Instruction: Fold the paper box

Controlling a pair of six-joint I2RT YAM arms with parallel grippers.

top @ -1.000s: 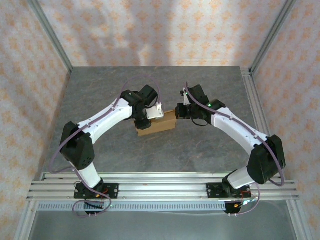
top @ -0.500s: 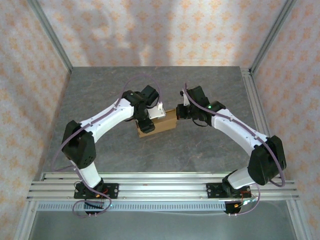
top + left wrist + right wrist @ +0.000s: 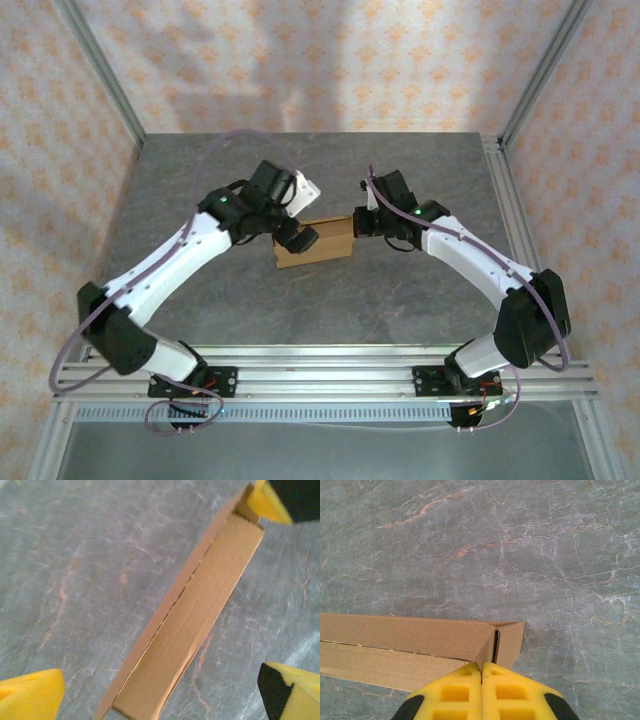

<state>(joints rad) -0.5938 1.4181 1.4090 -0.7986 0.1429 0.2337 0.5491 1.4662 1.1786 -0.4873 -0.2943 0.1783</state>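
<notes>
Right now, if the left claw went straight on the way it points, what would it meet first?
Probably the paper box: its narrow side sits dead ahead of the open left claw, the grey table behind it. Depth is unclear.

The paper box (image 3: 315,242) was plain tan-brown cardboard, unprinted, its creases a shade darker. Beneath it the tabletop (image 3: 330,300) was grey with pale marble-like veins and a few faint orange-pink streaks. The walls (image 3: 330,60) wore a cream ground with a repeated peach-orange floral motif. Both arms (image 3: 170,268) had white shells and black joints, each with a small green light, and lilac-purple cables (image 3: 240,133) looped along them. The left end effector (image 3: 160,692) showed bright yellow pads (image 3: 30,695), one with a black patch. The right end effector (image 3: 481,672) was the same yellow, black at its sides. The rails (image 3: 320,365) were silver-grey.
</notes>
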